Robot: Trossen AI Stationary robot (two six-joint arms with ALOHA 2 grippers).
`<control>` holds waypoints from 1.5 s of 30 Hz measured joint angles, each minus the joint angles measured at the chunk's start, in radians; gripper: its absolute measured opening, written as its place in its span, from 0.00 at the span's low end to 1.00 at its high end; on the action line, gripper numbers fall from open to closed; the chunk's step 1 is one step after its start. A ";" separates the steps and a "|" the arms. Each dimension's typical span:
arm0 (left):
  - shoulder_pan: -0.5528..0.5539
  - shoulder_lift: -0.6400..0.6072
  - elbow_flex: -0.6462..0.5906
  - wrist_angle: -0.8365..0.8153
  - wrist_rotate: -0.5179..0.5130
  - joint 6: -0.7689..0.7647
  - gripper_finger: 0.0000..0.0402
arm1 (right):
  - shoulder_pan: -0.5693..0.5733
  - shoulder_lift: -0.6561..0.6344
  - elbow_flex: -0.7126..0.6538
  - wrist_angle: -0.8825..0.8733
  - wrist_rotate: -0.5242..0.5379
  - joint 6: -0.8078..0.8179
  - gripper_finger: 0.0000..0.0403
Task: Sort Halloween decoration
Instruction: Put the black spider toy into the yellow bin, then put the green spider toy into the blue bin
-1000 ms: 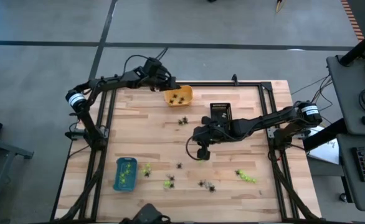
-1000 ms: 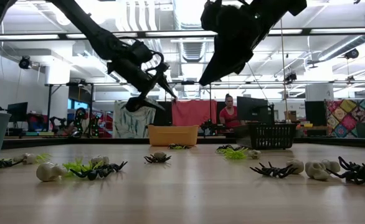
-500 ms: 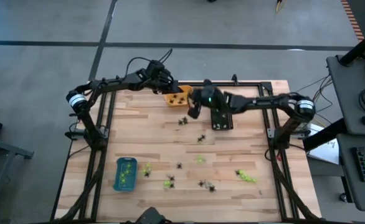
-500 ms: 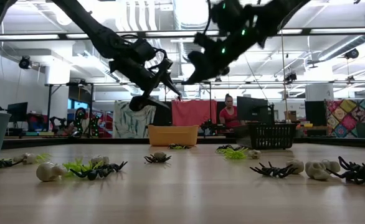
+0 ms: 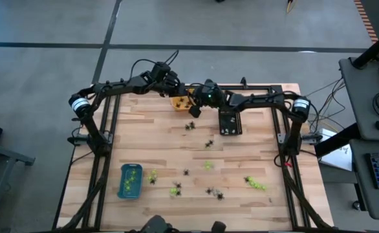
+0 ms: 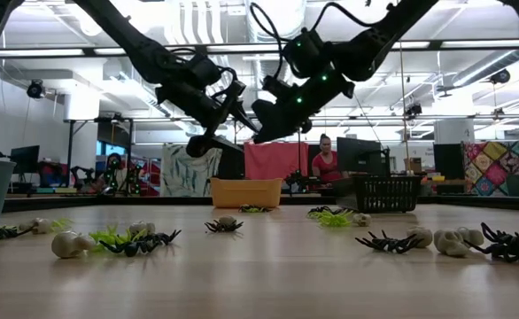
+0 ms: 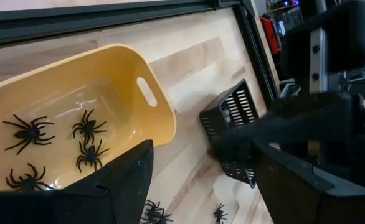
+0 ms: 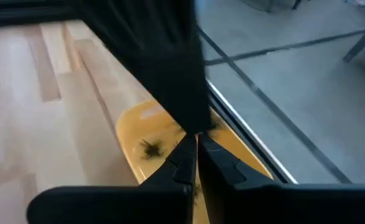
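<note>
Four black spiders (image 7: 58, 146) (unseen from low) fill the orange tray (image 7: 142, 93).

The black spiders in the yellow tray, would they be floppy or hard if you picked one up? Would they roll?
The spiders look like thin plastic, so probably very light. Their skinny legs would likely bend a little, which could make them tricky to pinch. They lie flat with legs spread in the yellow tray, so they probably wouldn't roll, only slide.
</note>
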 joint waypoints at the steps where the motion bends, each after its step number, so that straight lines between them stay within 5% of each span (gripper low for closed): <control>1: 0.000 0.000 0.000 -0.001 0.000 0.000 0.62 | -0.001 -0.001 0.001 0.000 0.003 0.001 0.02; 30: 0.028 -0.006 -0.001 0.025 0.017 0.032 0.62 | -0.040 -0.062 0.024 -0.161 -0.020 0.133 0.02; 33: 0.028 -0.024 -0.001 0.039 0.017 0.088 0.62 | -0.050 -0.062 0.030 -0.168 -0.136 0.120 0.02; 40: 0.017 -0.114 -0.003 0.063 0.017 0.206 0.62 | -0.056 -0.086 0.043 -0.218 -0.152 0.135 0.02; 45: -0.045 -0.230 -0.039 0.046 0.015 0.334 0.62 | -0.036 -0.154 0.043 -0.327 -0.312 0.148 0.02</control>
